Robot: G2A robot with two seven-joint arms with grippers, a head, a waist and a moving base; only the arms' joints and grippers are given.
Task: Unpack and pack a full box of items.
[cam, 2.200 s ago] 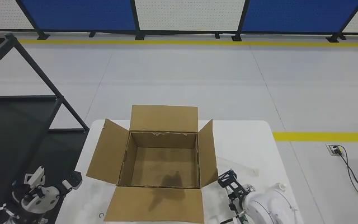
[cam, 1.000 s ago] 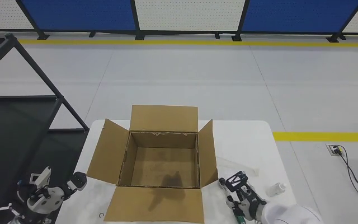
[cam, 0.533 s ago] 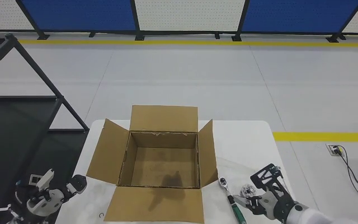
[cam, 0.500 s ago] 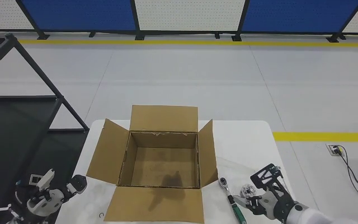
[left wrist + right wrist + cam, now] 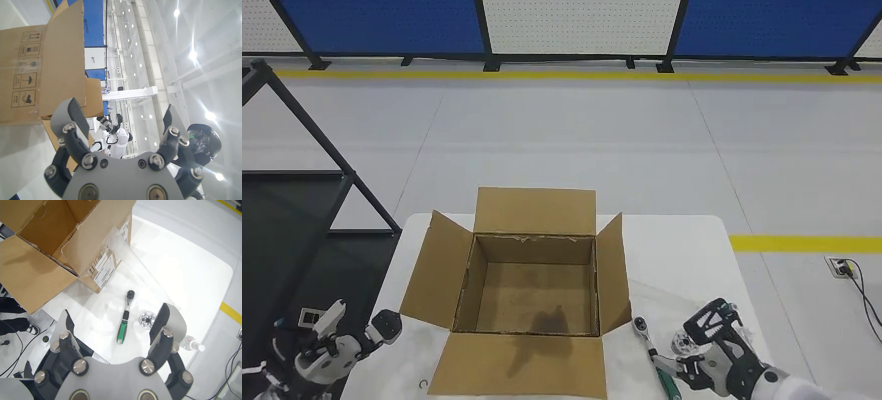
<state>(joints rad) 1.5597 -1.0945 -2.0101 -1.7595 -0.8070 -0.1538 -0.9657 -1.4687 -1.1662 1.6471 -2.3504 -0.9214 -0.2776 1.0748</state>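
The cardboard box (image 5: 532, 270) stands open in the middle of the white table (image 5: 682, 250), flaps spread, and its floor shows bare cardboard. Right of it a ratchet wrench (image 5: 124, 318) with a green handle lies flat, also seen as the ratchet wrench (image 5: 654, 352) from above. A clear round part (image 5: 146, 319) sits beside it. My right gripper (image 5: 115, 313) hovers open above both, holding nothing; it is the right gripper (image 5: 710, 322) near the front right corner. My left gripper (image 5: 122, 108) is open and empty, low beside the box's left flap (image 5: 62, 56), off the table's left front (image 5: 352, 322).
A small clear bottle (image 5: 191, 343) with a white cap lies near the table's right edge. A clear plastic sheet (image 5: 128, 256) leans from the box's right wall onto the table. A black rack (image 5: 302, 140) stands to the left.
My right arm has swung right, away from the box, uncovering the ratchet wrench and the round part. It has since settled slightly back. My left gripper has edged toward the box.
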